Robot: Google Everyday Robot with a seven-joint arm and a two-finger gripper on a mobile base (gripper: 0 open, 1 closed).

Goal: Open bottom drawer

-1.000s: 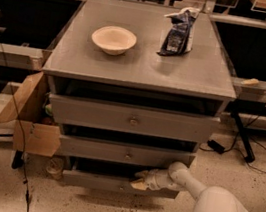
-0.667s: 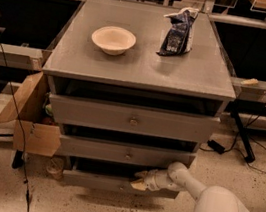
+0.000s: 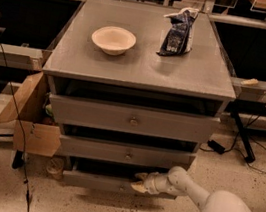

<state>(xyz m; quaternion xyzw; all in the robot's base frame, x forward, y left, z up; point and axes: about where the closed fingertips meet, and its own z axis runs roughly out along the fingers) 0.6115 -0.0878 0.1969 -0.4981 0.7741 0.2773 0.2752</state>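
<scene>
The bottom drawer (image 3: 91,180) lies long 9-to-3 o'clock, its front facing 6, perhaps slightly out. The gripper (image 3: 139,182), entering from 4 o'clock, is at the front's centre; I cannot tell its hold.

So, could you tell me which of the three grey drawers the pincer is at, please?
The bottom drawer, the slimmest and lowest of the three fronts; the pincer sits at its upper edge.

The cabinet (image 3: 129,69) is viewed from above and in front, fairly near, its front faced squarely; the gripper (image 3: 140,182) is seen low, at the front of the bottom drawer (image 3: 94,180).
</scene>
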